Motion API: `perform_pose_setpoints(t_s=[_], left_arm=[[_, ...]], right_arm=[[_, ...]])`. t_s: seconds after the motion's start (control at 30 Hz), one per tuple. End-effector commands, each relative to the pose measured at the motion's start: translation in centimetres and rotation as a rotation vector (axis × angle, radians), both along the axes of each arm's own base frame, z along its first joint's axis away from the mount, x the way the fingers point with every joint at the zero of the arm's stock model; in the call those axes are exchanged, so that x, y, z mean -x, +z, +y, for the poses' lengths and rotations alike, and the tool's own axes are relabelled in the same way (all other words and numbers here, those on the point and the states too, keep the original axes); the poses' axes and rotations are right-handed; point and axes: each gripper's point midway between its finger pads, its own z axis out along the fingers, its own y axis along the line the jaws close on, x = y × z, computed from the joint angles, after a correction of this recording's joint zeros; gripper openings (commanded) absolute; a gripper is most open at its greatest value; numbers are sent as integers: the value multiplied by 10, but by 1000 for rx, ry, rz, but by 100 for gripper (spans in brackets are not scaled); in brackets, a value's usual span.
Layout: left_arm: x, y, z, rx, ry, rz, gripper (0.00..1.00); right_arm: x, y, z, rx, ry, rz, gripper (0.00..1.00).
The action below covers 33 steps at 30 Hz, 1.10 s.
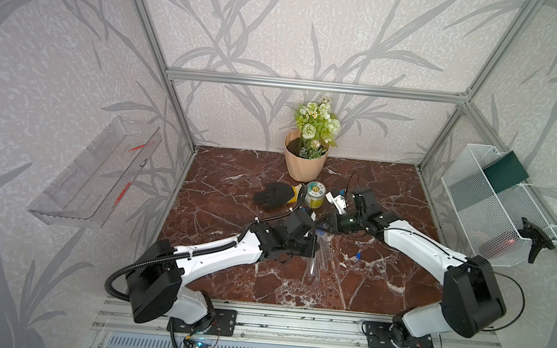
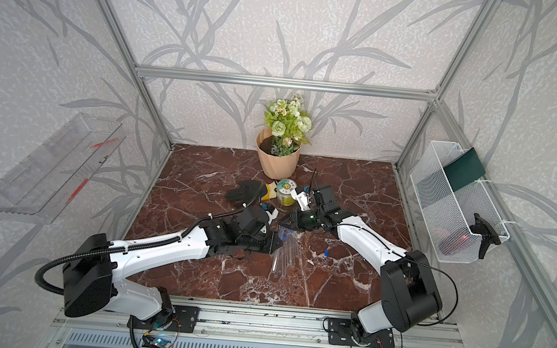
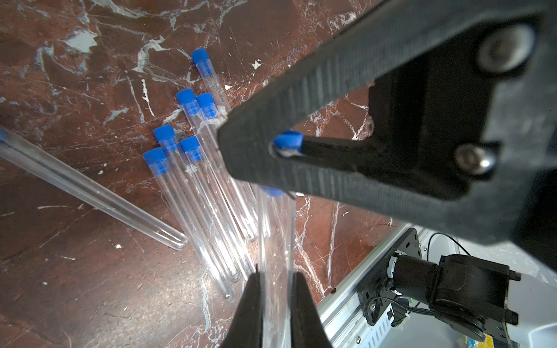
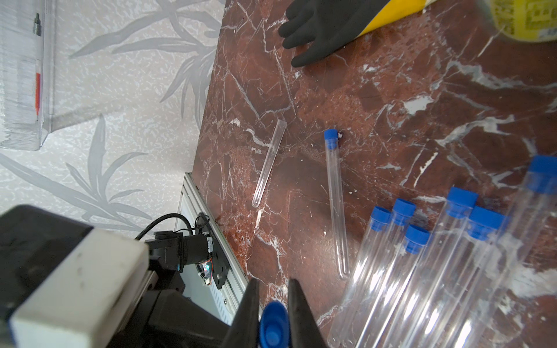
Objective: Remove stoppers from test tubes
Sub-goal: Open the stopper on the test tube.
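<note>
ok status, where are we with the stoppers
Left gripper shut on test tube. Right gripper shut on blue stopper; out of the tube or not, cannot tell. Capped tubes lying on table below, nothing in the way.

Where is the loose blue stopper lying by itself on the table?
In both top views the loose stopper lies on the marble table, just right of the pile of test tubes and near the right arm's forearm.

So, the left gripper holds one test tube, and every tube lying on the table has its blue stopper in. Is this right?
Not quite. One tube on the table has no stopper, as the right wrist view shows. The left gripper does hold one test tube, and the other lying tubes have blue stoppers.
</note>
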Motion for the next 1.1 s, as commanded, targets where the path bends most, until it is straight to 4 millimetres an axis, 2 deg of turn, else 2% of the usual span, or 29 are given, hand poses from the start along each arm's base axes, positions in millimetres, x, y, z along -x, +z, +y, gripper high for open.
perform_pose_setpoints(t_s=[0.0, 0.23, 0.83, 1.07], left_arm=[[22, -26, 22, -112, -14, 94, 0], [22, -26, 23, -117, -16, 95, 0], [22, -29, 23, -129, -17, 100, 0], [23, -29, 23, -133, -21, 100, 0]], right_arm=[[-36, 32, -4, -22, -62, -148, 6], [-36, 29, -9, 35, -47, -165, 5], [-45, 34, -14, 40, -79, -180, 5], [-54, 38, -17, -21, -128, -164, 5]])
